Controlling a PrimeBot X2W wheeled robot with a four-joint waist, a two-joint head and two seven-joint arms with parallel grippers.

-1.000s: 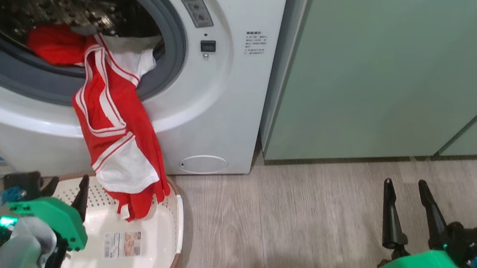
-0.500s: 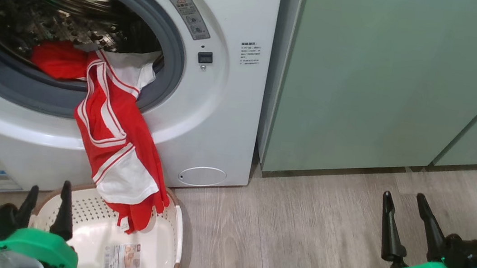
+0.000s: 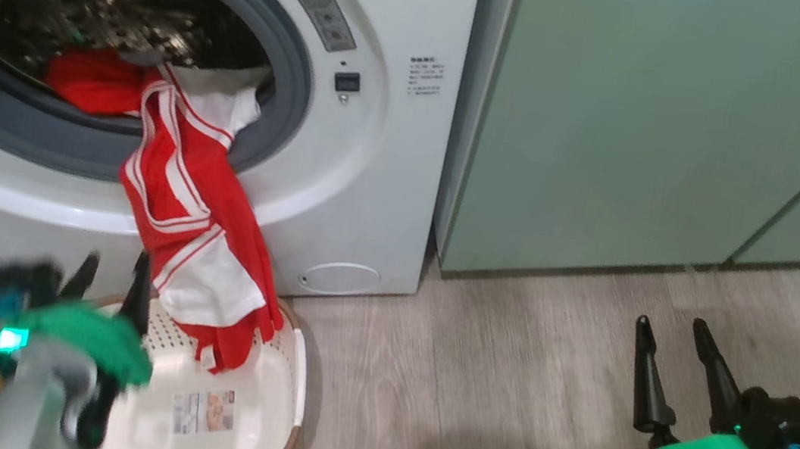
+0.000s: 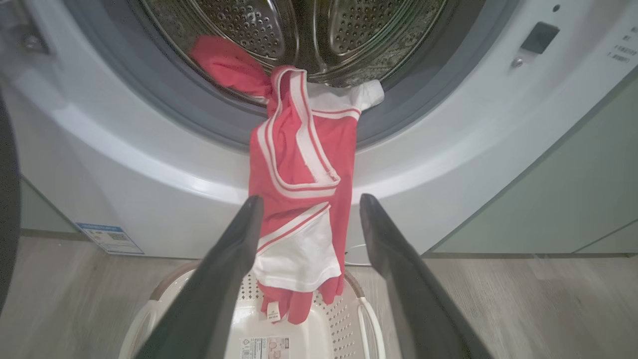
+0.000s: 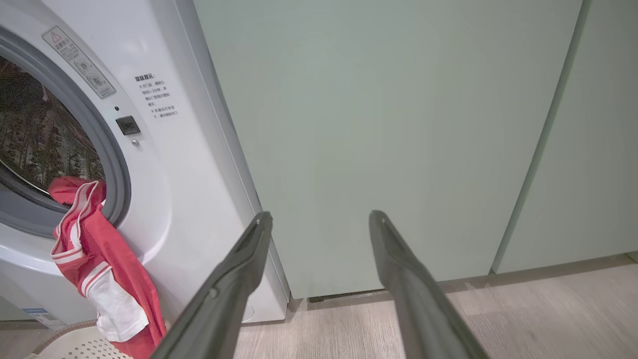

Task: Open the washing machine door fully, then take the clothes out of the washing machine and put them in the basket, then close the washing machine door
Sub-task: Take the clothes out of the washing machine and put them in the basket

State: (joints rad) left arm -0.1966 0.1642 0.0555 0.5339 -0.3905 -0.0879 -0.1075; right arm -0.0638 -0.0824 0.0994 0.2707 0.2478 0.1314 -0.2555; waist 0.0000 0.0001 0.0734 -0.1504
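Left gripper (image 3: 118, 263), blurred, has risen since the earlier frame toward the clothes (image 3: 193, 230); its jaws are apart and empty, apparently not yet touching the fabric. Clothes hang from the washer (image 3: 375, 176) drum, lower end in the basket (image 3: 298, 372). Step: unloading. Next move: close on the hanging fabric and draw it down. Right gripper (image 3: 670, 322) idle, jaws apart.

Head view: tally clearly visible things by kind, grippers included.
washing machine: 1
basket: 1
clothes: 1 red-and-white heap, pieces not separable
green cabinet doors: 2
grippers: 2, left gripper and right gripper, both open
Total: 7
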